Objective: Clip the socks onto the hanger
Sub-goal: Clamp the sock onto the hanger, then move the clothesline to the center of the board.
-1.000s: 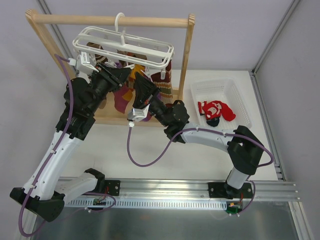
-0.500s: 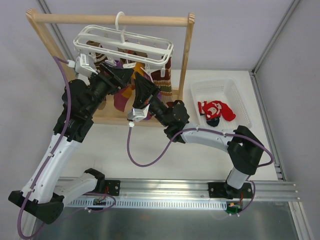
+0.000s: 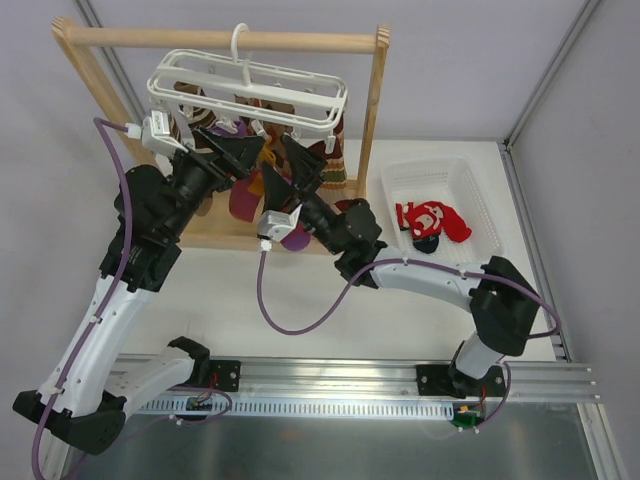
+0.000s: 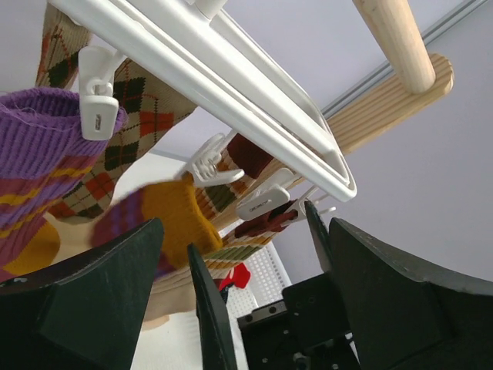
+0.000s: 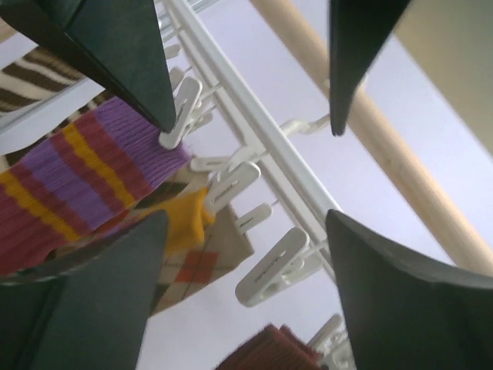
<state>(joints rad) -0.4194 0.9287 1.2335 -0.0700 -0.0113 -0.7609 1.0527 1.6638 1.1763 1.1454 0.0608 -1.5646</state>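
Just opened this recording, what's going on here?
Two robot arms reach up under the white hanger on the wooden rack. The left tool and the right tool both stand open beside a purple striped sock, which hangs pinched in a clip, and neither tool holds it. An argyle sock hangs there too. A red sock lies in the basket, not yet hung.

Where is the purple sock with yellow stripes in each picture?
Top view: the purple sock hangs in the upper middle, below the frame.
Left wrist view: the sock is at the far left, pinched by a white clip.
Right wrist view: the sock is on the left, stripes showing.
Shared landmark: the white hanger runs above it every time.
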